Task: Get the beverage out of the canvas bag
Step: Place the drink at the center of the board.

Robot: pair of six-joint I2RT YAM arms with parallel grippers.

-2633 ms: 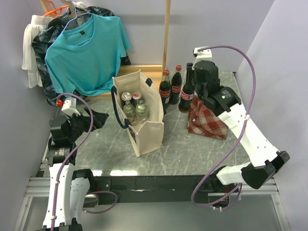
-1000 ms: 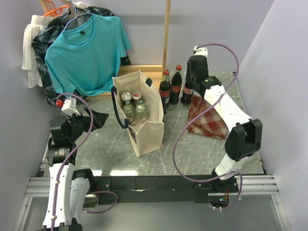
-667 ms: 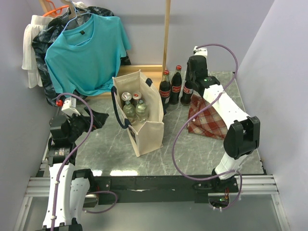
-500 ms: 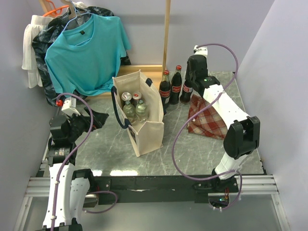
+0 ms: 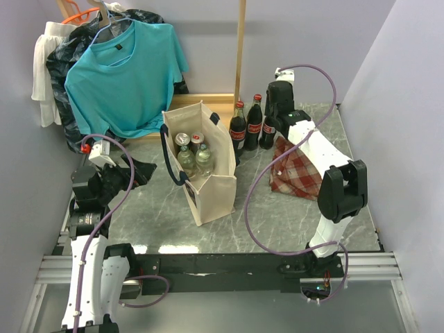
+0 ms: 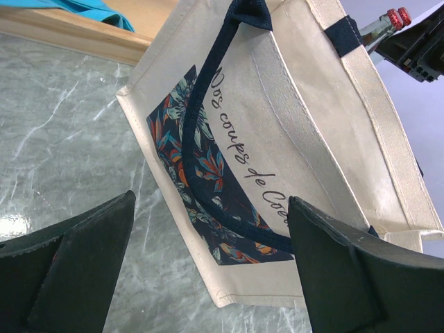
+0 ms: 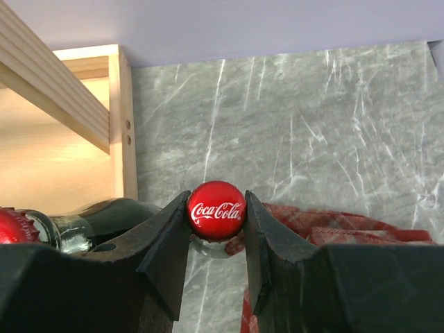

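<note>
The right arm's elbow, by the near right edge of the table a couple of seconds back, is now lower and further forward over the table. The right gripper (image 7: 216,220) has slid a little toward the back wall. It stays clamped narrow around the neck of a cola bottle (image 7: 217,208), just under the red cap reading "Coca-Cola". That bottle stands upright on the marble table (image 5: 257,215), just beside two other cola bottles (image 5: 238,126), with the plaid cloth bag (image 5: 300,175) at its near side.

The canvas bag (image 5: 208,182) has not shifted. It stands mid-table, well apart from that gripper, with clear bottles (image 5: 186,158) upright inside. Its side carries a navy floral print and script reading "Nos coups de Coe", the rest cut off. The left gripper (image 6: 208,208) faces that side, jaws spread wide, holding nothing.
</note>
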